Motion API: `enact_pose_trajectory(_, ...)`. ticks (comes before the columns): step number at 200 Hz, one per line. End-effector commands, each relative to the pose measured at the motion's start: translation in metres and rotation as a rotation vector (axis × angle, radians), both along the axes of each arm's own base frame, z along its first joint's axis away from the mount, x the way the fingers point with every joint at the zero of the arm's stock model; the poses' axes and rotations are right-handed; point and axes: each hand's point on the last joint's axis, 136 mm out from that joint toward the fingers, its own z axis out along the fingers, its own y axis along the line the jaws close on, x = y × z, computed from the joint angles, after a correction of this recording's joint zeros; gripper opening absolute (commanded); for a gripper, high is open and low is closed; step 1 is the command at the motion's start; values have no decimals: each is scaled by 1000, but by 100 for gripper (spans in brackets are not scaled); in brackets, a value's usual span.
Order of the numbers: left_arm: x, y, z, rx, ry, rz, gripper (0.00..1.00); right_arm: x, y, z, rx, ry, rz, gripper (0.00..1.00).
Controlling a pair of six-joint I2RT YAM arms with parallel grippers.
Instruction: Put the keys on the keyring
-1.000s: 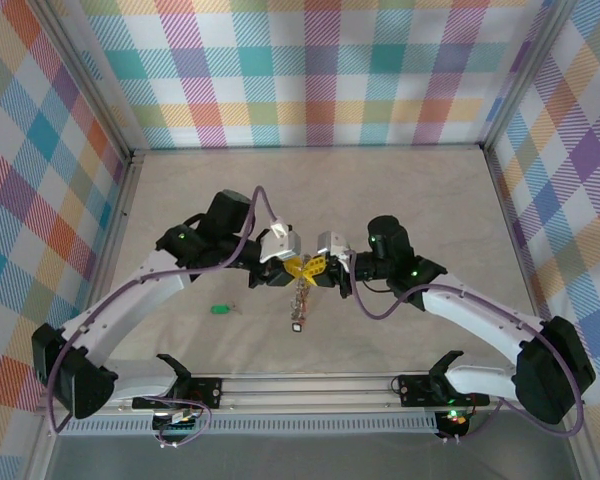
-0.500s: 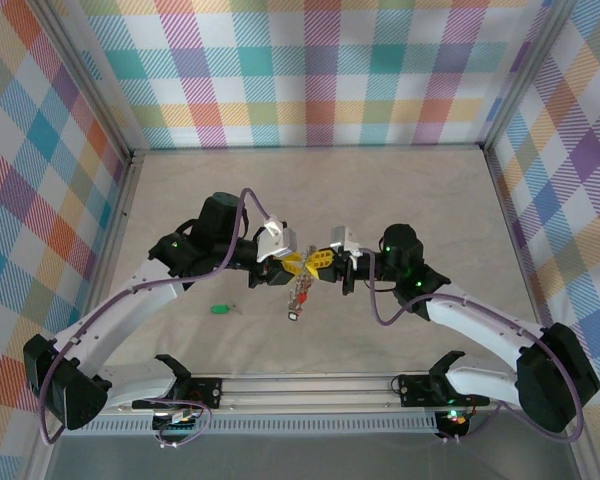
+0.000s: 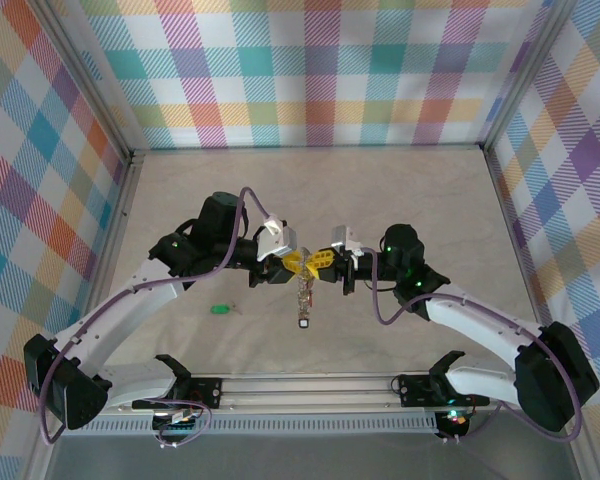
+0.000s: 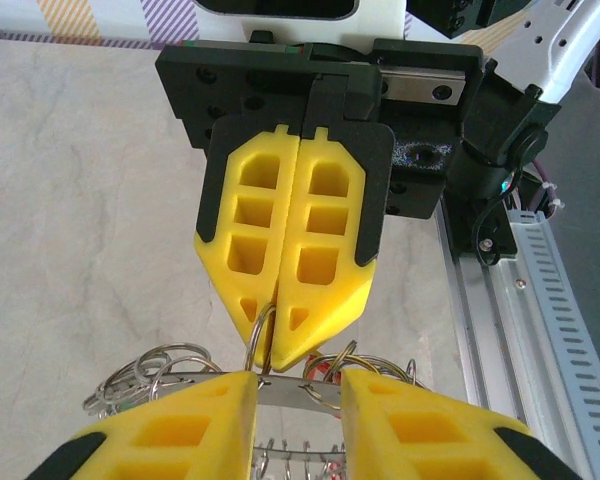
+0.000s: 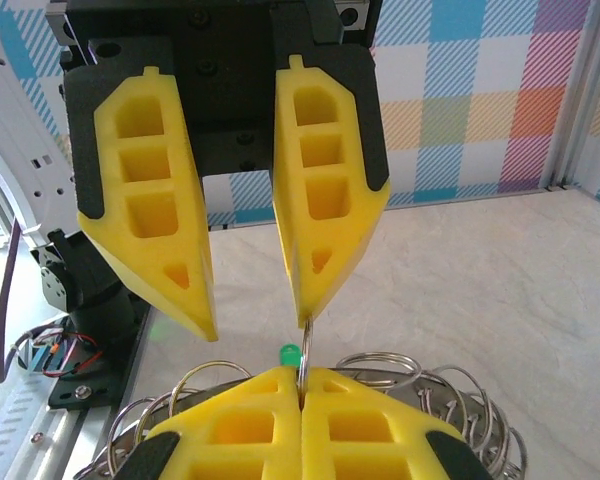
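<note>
The keyring (image 3: 303, 293) hangs in the air between my two grippers, fringed with small rings and keys. Its flat metal band (image 4: 295, 392) crosses the gap between the left gripper's (image 4: 298, 385) spread fingertips, and its ends run on behind both fingers. My right gripper (image 5: 300, 375) is shut on a small split ring (image 5: 305, 350) that stands upright above the band (image 5: 441, 380). One fingertip of the left gripper (image 5: 255, 328) touches the top of that ring. A green-tagged key (image 3: 220, 308) lies on the table to the left.
The table top (image 3: 400, 190) is beige, walled by plaid panels with metal posts. The rail carrying both arm bases (image 3: 310, 385) runs along the near edge. Loose split rings (image 4: 145, 365) crowd the band beside the left fingers.
Both wrists have stayed close together over the middle of the table. The hanging bunch of keys has swung slightly right and lower. The right gripper's hold has stayed the same.
</note>
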Motion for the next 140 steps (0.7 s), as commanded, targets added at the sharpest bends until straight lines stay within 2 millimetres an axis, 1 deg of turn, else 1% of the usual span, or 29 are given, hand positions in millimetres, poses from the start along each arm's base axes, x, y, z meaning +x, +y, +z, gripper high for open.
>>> enact_pose_trajectory(1,11,0,4,-1,-37,31,30,-10,4,28,55,-102,82,0)
enact_pose_trajectory(9,12,0,3,0,-41,35,31,-10,4,27,52,-102,82,0)
enact_pose_trajectory(24,13,1,2,2,-42,39,36,-11,4,26,45,-103,87,0)
enact_pose_trajectory(55,13,-2,-2,3,-19,31,36,-12,5,23,35,-110,98,0)
enact_pose_trajectory(93,8,-9,-4,-1,11,-31,22,-11,5,26,39,-123,89,0)
enact_pose_trajectory(106,0,-10,-3,-9,18,-79,19,-11,5,26,38,-122,88,0)
enact_pose_trajectory(113,-3,-10,-2,-15,22,-95,16,-11,4,25,36,-121,86,0)
enact_pose_trajectory(132,-3,-9,0,-12,11,-93,1,-11,4,21,20,-114,81,0)
enact_pose_trajectory(140,-2,-8,1,-6,1,-85,0,-9,3,19,9,-115,69,0)
